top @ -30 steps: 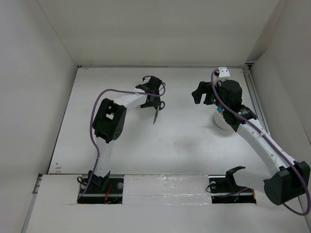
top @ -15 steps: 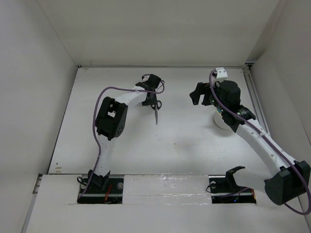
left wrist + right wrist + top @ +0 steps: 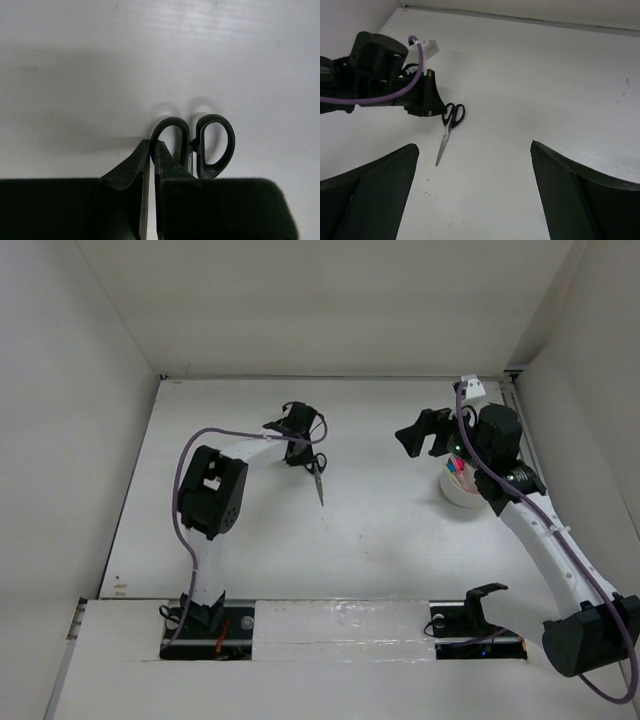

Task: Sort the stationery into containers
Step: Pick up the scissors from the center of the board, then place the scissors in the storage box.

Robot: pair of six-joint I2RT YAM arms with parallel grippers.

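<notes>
White counter [image 3: 400, 540], plain walls round it. Scissors [image 3: 447, 131] lie flat left of centre, blades toward the arm bases. Left claw [image 3: 151, 146] is fully closed, tips right at the rim of one handle loop; can't tell if it pinches it. Right claw [image 3: 473, 145] is wide open and empty near the white tub [image 3: 458, 497], well apart from the scissors.

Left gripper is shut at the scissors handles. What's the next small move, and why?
Probably a short, slow test lift with the left gripper. Its jaws are shut with the tips at one handle loop of the scissors, which lie flat, but the wrist view doesn't show whether the loop's rim is actually pinched. If they don't rise, reopen and re-seat.
</notes>
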